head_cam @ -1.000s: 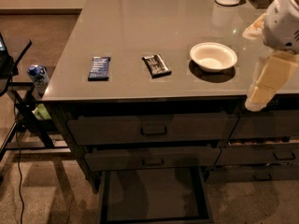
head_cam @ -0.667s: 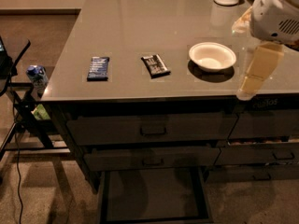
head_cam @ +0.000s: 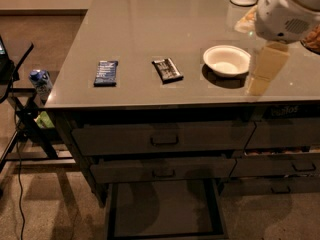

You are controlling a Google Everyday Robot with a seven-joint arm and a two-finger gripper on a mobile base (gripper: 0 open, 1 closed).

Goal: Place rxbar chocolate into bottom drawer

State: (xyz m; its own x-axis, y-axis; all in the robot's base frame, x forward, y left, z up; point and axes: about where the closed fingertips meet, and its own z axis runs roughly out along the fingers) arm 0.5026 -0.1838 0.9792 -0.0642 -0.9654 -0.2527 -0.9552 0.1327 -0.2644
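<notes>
On the counter [head_cam: 150, 24], mid-front, the rxbar chocolate [head_cam: 167, 70] lies flat, long axis approx 11-to-5 o'clock. From the gripper [head_cam: 266, 69], hanging over the counter's right side, the bar is at 9 o'clock, w/ the white bowl [head_cam: 226, 60] between. Gripper state: open. Bottom drawer [head_cam: 165, 204] stands pulled open at 6 o'clock below the bar. Vs 1 s ago: gripper shifted toward 10 o'clock, nearer the bowl; bar, bowl & blue bar [head_cam: 106, 72] unmoved.
</notes>
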